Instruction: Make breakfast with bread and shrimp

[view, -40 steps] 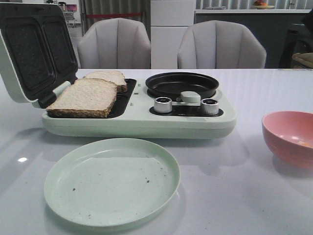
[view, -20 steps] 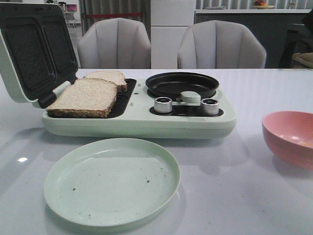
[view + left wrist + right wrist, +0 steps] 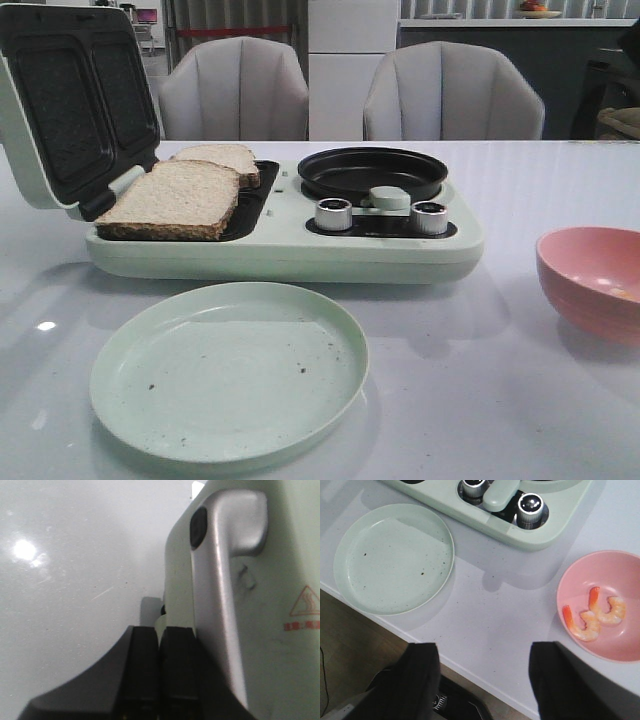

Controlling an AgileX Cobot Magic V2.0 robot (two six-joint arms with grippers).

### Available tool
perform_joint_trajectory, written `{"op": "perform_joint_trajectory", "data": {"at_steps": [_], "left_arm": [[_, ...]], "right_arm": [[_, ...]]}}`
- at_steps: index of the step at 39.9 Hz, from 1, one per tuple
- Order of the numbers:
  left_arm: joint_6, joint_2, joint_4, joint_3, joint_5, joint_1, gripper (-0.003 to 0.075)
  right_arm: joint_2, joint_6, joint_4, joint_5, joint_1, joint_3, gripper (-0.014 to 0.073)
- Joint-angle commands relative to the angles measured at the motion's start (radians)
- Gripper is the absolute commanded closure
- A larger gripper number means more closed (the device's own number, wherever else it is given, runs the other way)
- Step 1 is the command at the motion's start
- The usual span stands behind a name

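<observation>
Breakfast barely begun: nearest the robot, a round pale-green plastic plate lies bare on the glossy white counter, flecked with a few dark crumbs; to its right a salmon-pink round bowl holds the shrimp, two curled orange-pink pieces touching one another, apparently untouched. Beyond the plate stands the mint-green breakfast maker, its dark-lined lid tilted up and open; the bread, two pale square slices with brown crusts, rests on the left grill well, the nearer slice overlapping the farther. The round black frying pan on the appliance's right side is empty, two silver knobs in front of it. The right hand hovers released above the counter's near edge, fingers wide apart, grasping nothing; the left hand is clenched, its black fingers pressed together beside the lid's silver handle, gripping nothing visible. By appearances the bread is loaded; cooking the shrimp, closing the lid and plating all seem left to do.
</observation>
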Motion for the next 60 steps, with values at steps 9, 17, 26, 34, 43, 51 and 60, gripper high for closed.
{"op": "perform_joint_trajectory", "data": {"at_steps": [9,17,26,34,43,51,60], "left_arm": [[0.005,-0.053,-0.134,-0.05,0.043,-0.063,0.0619],[0.009,-0.061,-0.134,-0.05,0.046,-0.141,0.0619],[0.02,-0.11,-0.061,-0.048,0.044,-0.262,0.0619],[0.022,-0.186,-0.016,-0.017,0.03,-0.345,0.0619],[0.028,-0.337,0.062,0.113,-0.04,-0.437,0.0619],[0.028,-0.495,0.129,0.239,-0.095,-0.523,0.0619],[0.028,-0.677,0.146,0.402,-0.144,-0.596,0.0619]], "right_arm": [[-0.011,0.001,-0.004,-0.052,-0.003,-0.024,0.0099],[-0.011,0.001,-0.004,-0.052,-0.003,-0.024,0.0099],[-0.011,0.001,-0.004,-0.052,-0.003,-0.024,0.0099],[-0.011,0.001,-0.004,-0.052,-0.003,-0.024,0.0099],[-0.011,0.001,-0.004,-0.052,-0.003,-0.024,0.0099],[-0.011,0.001,-0.004,-0.052,-0.003,-0.024,0.0099],[-0.011,0.001,-0.004,-0.052,-0.003,-0.024,0.0099]]}}
